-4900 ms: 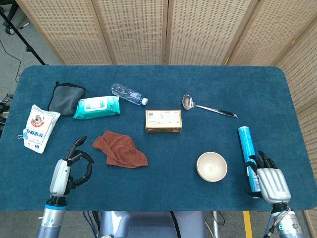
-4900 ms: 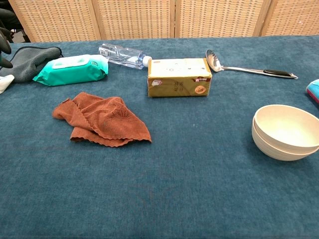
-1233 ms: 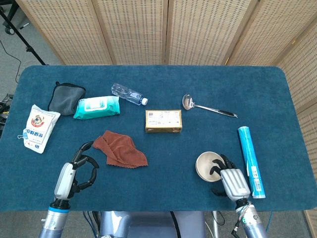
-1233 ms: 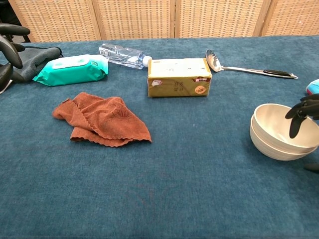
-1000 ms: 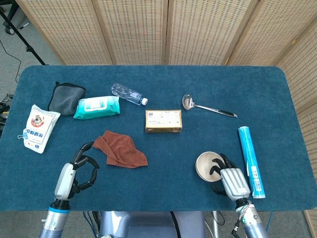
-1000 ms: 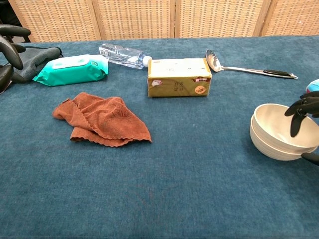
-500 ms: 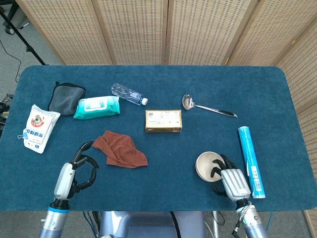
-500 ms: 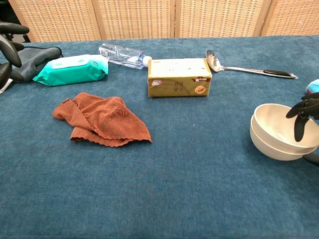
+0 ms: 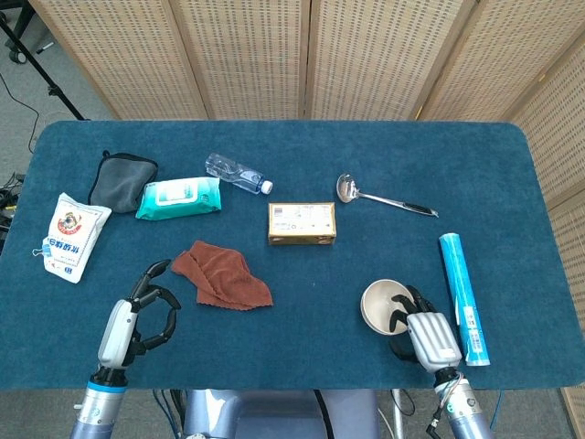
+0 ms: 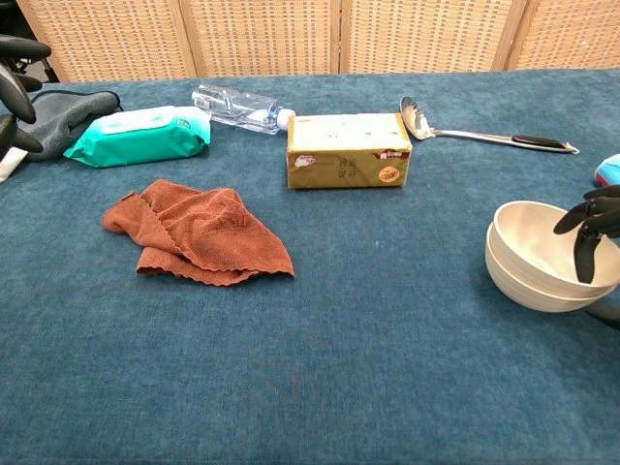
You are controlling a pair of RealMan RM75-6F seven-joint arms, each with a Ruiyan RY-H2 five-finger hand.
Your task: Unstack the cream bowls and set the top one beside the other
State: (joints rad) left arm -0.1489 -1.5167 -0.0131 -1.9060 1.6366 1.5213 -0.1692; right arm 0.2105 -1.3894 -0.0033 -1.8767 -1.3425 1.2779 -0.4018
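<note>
The stacked cream bowls (image 10: 542,257) sat near right on the table. The right hand (image 9: 422,331) hooked fingers (image 10: 587,254) over the top rim, grip unconfirmed. Judged light, rigid, slippery; best pinched at the rim.

Left robot hand (image 9: 128,320): silver-grey back plate, black fingers, blue-grey cylindrical wrist below. Right robot hand (image 9: 422,335): ribbed silver-grey back plate, black fingers, blue-grey wrist with thin cables running alongside it.
</note>
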